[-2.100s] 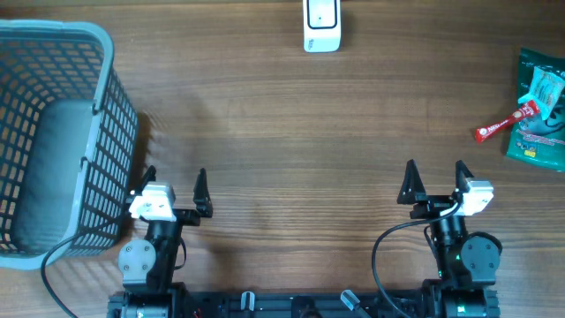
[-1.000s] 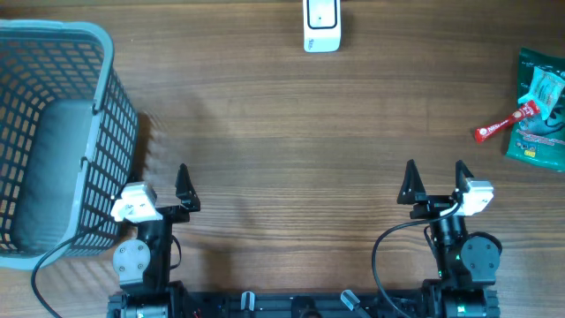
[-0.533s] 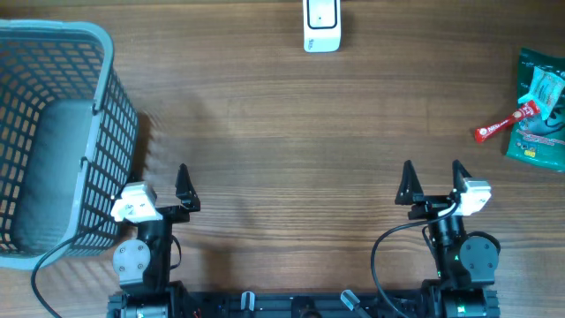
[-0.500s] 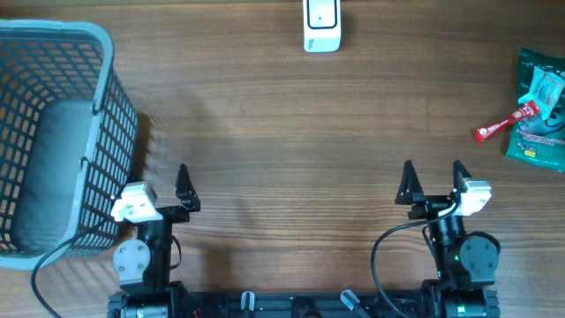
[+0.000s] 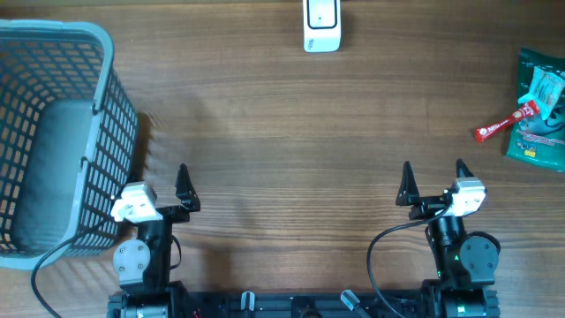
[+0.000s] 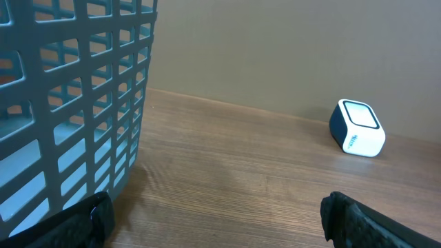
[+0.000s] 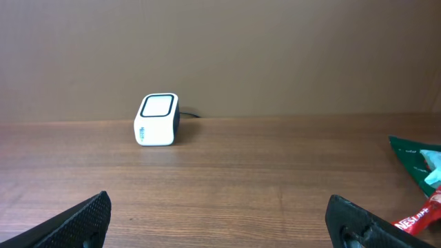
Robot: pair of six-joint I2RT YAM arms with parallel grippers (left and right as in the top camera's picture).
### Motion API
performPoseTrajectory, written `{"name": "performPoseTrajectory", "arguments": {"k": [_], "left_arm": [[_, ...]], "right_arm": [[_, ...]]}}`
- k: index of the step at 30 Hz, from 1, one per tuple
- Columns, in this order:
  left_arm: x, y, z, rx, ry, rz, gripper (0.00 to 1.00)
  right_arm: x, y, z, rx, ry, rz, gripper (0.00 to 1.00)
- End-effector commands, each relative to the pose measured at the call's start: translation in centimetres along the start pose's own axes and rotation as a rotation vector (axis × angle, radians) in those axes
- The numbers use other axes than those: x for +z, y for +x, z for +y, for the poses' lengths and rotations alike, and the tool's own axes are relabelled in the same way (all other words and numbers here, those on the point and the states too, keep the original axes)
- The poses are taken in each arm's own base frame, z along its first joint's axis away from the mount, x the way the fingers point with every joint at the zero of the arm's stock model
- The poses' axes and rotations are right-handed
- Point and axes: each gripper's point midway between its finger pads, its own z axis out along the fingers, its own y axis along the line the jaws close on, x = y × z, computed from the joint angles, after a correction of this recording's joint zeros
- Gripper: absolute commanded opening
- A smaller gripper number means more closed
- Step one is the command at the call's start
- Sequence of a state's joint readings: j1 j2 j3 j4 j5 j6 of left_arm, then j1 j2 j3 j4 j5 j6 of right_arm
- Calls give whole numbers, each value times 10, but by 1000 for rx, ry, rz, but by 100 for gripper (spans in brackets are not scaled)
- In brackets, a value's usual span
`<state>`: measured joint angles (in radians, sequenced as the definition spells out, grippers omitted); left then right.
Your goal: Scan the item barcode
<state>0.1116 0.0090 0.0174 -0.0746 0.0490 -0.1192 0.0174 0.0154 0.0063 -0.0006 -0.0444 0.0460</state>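
One container stands on the wooden table (image 5: 282, 124): a grey-blue plastic lattice basket (image 5: 53, 132) at the far-left side. Only its own smooth grey floor shows inside it. In the left wrist view its grid wall fills the left of the picture, resting on the tabletop.

The things to be scanned lie at the right edge of the table. A green packet (image 5: 540, 110) lies flat there, partly cut off by the frame. A red tube (image 5: 506, 123) lies slantwise, its far end on the packet and its near end on the wood. The white barcode scanner (image 5: 321, 25) sits at the far edge, about midway across and well apart from both items, with its dark-framed window facing up.

Both arms sit folded low at the near edge, fingers pointing toward the far side. The left gripper (image 5: 157, 181) is just beside the basket's near-right wall, jaws spread wide and released, grasping nothing. The right gripper (image 5: 433, 175) is near the right side, turned slightly off square, and its jaws are likewise spread wide with only bare wood between them. Neither touches the packet, the tube or the scanner.
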Motion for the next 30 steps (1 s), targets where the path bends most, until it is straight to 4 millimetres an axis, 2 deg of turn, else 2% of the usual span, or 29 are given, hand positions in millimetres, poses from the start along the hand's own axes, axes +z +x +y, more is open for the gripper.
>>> {"name": "performPoseTrajectory", "arguments": {"k": [1, 5, 12, 30], "left_arm": [[0, 4, 5, -17, -21, 2, 100], [1, 4, 5, -17, -21, 2, 100], [0, 8, -18, -11, 70, 20, 99], [0, 8, -18, -11, 71, 21, 100]], "right_arm": [[-1, -2, 2, -20, -12, -11, 100], [-1, -2, 2, -20, -12, -11, 100], [-1, -2, 4, -20, -20, -11, 100], [-1, -2, 4, -20, -20, -11, 100]]}}
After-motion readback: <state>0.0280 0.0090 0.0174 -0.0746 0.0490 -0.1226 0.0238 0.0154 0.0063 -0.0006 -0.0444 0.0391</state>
